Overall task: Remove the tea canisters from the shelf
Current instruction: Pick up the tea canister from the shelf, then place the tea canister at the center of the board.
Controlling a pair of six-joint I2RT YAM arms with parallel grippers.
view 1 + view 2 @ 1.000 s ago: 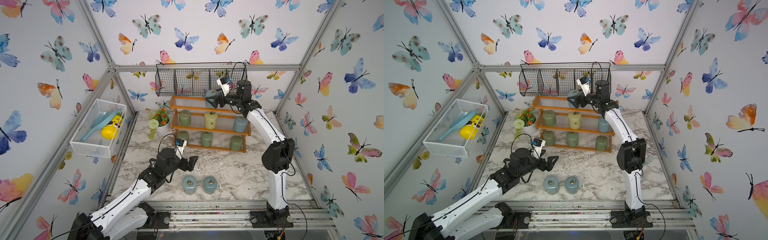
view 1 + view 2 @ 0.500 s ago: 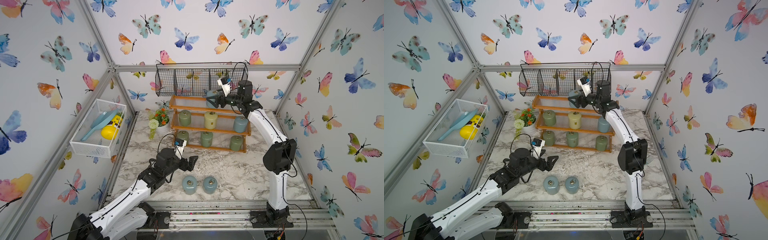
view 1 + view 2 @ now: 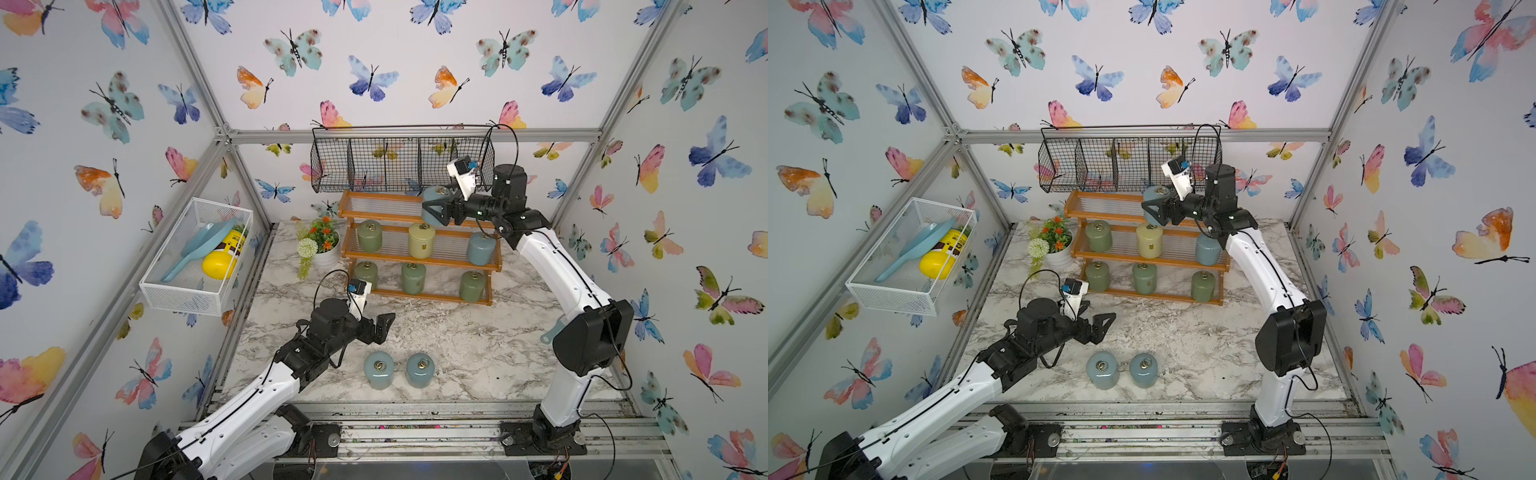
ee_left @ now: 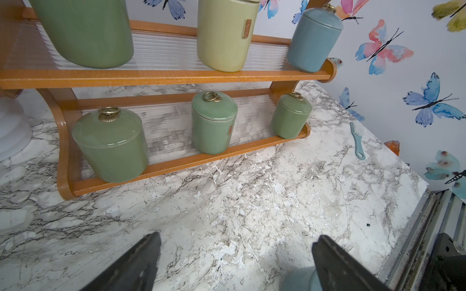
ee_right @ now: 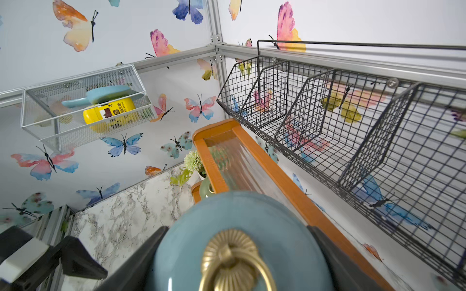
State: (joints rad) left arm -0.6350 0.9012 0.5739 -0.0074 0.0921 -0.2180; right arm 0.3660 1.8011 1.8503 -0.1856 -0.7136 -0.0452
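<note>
Right gripper (image 3: 434, 211) jaws pinch a pale blue canister (image 5: 252, 221) by its sides at the top tier of the shelf (image 3: 386, 256) — can't tell if its base is clear of the tier. Left gripper (image 3: 384, 326) jaws spread wide, gripping nothing, low in front of the shelf. Two blue canisters (image 3: 379, 370) stand upright further out front of the shelf; six more canisters (image 3: 413, 278) sit on its lower two tiers — three each.

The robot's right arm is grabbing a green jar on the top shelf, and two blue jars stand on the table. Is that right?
Almost. The jar in the jaws of the right arm is pale blue, not green; the right wrist view shows it. The rest is right.
</note>
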